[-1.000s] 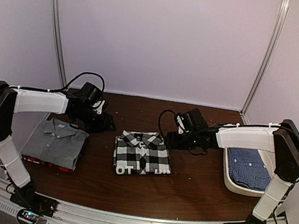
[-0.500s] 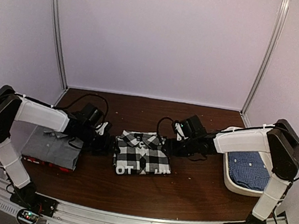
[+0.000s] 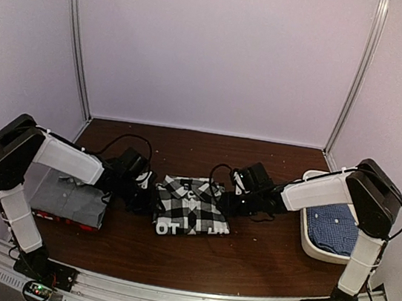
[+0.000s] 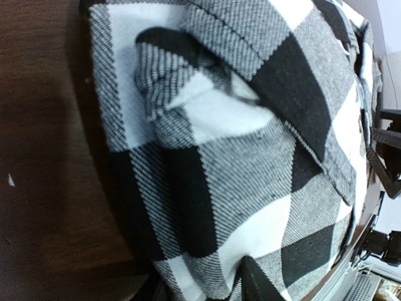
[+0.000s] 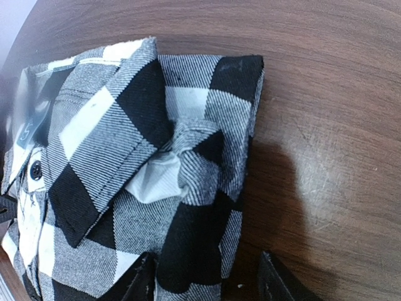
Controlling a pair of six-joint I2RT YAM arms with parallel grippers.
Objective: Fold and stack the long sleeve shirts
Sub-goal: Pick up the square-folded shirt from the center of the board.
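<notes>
The folded black-and-white check shirt (image 3: 192, 206) lies mid-table, collar to the back. My left gripper (image 3: 149, 192) is low at its left edge. In the left wrist view the check shirt (image 4: 250, 157) fills the frame, and my left gripper (image 4: 203, 285) is closing on its folded edge, cloth bunched between the fingertips (image 4: 253, 279). My right gripper (image 3: 233, 200) is at the shirt's right edge. It (image 5: 207, 282) stands open astride the check shirt's (image 5: 125, 157) side fold, one of its fingers (image 5: 276, 282) over bare wood. A grey shirt (image 3: 67, 197) lies folded on a red-black one (image 3: 64, 219).
A white oval tub (image 3: 308, 240) at the right holds a blue fine-checked shirt (image 3: 332, 227). The brown table (image 3: 261, 256) is walled at the back and sides. A metal rail (image 3: 180, 297) runs along the near edge by the arm bases.
Both arms came down and inward from the back of the table to the check shirt's side edges. The left jaws narrowed onto the cloth; the right jaws narrowed slightly.
</notes>
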